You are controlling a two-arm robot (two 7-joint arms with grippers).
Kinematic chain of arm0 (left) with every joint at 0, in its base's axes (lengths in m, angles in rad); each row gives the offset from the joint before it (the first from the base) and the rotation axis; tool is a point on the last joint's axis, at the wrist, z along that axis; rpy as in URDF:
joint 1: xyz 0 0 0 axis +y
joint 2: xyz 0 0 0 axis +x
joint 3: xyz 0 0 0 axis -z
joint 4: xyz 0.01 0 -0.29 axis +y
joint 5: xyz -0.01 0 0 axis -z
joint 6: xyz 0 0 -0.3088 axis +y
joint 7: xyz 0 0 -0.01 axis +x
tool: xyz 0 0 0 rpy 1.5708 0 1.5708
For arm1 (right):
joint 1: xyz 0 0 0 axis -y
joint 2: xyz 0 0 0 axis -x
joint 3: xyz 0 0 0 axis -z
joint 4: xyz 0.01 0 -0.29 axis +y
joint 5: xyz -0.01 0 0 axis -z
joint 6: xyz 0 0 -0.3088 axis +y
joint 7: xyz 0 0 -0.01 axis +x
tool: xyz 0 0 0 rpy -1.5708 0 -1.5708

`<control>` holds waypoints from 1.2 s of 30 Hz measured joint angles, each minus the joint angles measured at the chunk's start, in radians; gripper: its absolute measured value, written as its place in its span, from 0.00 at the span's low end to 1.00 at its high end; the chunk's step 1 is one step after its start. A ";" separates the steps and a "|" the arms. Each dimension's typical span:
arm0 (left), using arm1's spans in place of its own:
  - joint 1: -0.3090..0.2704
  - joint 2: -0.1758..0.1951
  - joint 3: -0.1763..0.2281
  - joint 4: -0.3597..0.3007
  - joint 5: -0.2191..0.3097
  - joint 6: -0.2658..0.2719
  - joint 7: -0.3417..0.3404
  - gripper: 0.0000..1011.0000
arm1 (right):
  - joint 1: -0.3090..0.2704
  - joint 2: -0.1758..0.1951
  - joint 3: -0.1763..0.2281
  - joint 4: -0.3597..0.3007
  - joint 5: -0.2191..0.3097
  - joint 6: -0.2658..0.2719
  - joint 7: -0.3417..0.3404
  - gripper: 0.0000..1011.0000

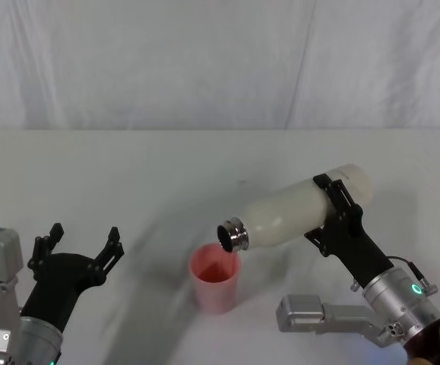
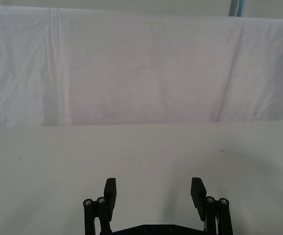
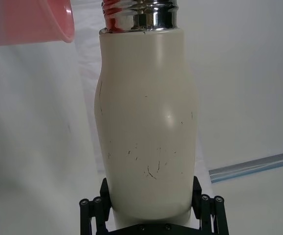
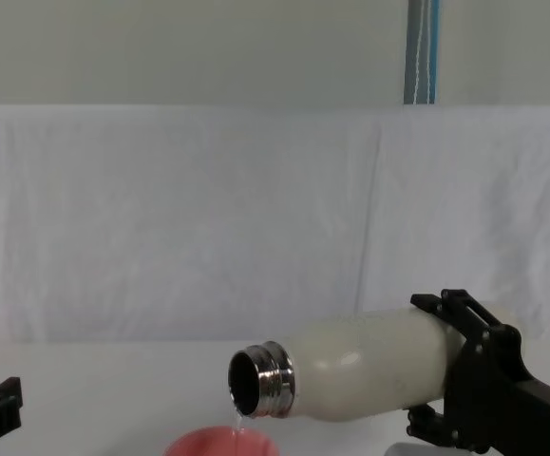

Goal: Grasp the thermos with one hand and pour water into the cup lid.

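Bright, even, diffuse light, soft faint shadows on the table (image 1: 166,175), glints on steel neck (image 3: 140,14)

A white table (image 1: 128,175) is spread across the lower frame. Behind it, a creased white cloth backdrop (image 4: 161,218) is hung; above, a pale wall (image 4: 208,47) is seen, with a blue strip (image 4: 422,52) at upper right.

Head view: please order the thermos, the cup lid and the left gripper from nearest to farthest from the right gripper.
1. The thermos: clamped in the right gripper, tilted toward the middle.
2. The cup lid: on the table under the thermos mouth, centre.
3. The left gripper: open, far left, holding nothing.
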 joint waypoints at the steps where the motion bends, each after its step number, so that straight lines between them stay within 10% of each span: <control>1: 0.000 0.000 0.000 0.000 0.000 0.000 0.000 0.99 | 0.000 0.001 -0.001 0.000 0.000 0.000 0.000 0.95; 36: 0.000 0.000 0.000 0.000 0.000 0.000 0.000 0.99 | 0.001 0.002 -0.005 0.002 -0.001 0.005 -0.002 0.95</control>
